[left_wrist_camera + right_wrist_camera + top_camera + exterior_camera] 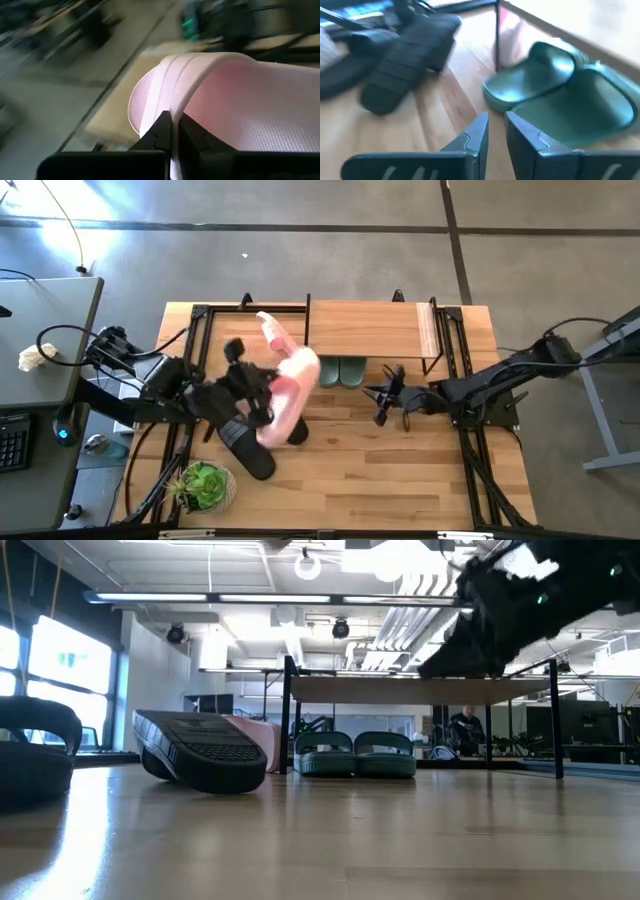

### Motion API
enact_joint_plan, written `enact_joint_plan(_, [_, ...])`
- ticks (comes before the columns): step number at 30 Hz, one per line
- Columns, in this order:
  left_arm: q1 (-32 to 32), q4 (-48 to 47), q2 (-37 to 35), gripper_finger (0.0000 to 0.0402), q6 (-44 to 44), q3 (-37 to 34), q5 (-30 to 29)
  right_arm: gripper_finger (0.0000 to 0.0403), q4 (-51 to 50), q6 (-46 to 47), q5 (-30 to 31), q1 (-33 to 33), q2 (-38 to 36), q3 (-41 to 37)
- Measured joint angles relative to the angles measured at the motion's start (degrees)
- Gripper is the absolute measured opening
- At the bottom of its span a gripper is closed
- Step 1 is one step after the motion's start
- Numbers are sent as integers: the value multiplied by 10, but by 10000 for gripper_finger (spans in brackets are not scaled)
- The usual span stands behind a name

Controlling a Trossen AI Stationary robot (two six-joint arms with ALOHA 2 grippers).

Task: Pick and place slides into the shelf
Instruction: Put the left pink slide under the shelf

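My left gripper point(262, 398) is shut on a pale pink slide point(295, 385), which fills the left wrist view point(235, 100). A second pink slide point(273, 330) lies by the shelf's left end. The shelf point(370, 328) stands at the table's far edge, and the sage-green pair point(341, 370) point(355, 754) sits side by side under its plank. Two black slides point(250, 448) point(296, 432) lie nearer me; one point(200, 748) is tilted on its edge. My right gripper point(383, 402) point(496, 131) is open over bare table, near side of the green pair point(560, 95). My left gripper pinches a thin edge of the pink slide point(172, 117) between its two fingers. The slide's finely textured face point(250, 105) spreads away beyond the fingertips. Whether any part of the slide rests on the table cannot be told.
A potted plant point(205, 485) stands at the table's near left corner. Black frame rails point(195, 320) run along the left and right sides. Bare wood point(400, 470) lies in the near right part. A grey desk point(45, 340) stands left of the table.
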Motion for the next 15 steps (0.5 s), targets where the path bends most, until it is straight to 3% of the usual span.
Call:
enact_joint_plan(5, [-4, 124, 32, 0, 115, 1, 95, 58, -42, -12, -22, 6, -96, 0])
enact_joint_plan(15, [5, 315, 168, 0, 278, 0, 96, 58, -92, -49, 61, 57, -271, 0])
